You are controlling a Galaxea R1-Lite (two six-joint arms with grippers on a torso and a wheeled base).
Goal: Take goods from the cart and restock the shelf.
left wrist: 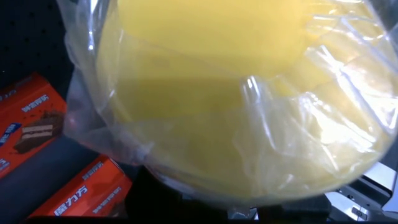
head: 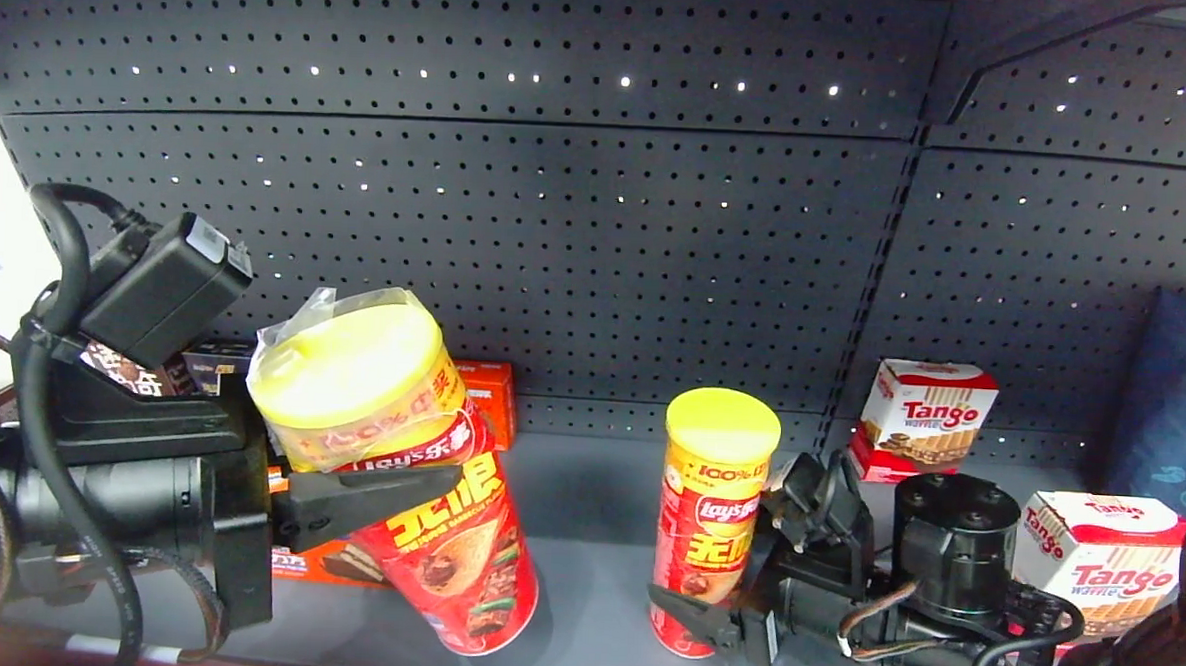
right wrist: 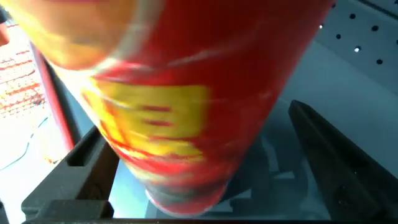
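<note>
Film-wrapped cylindrical chip can (head: 443,557), tilted

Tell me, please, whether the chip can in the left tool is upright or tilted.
Tilted. The chip can leans, its yellow lid well to the left of its base.

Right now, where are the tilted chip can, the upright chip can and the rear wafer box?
tilted chip can (head: 462,578): head view, its red side.
upright chip can (head: 722,425): head view, its yellow lid.
rear wafer box (head: 935,418): head view, its front face.

printed labels: tilted can (head: 444,542), upright can (head: 710,518), wafer boxes (head: 925,418)
</note>
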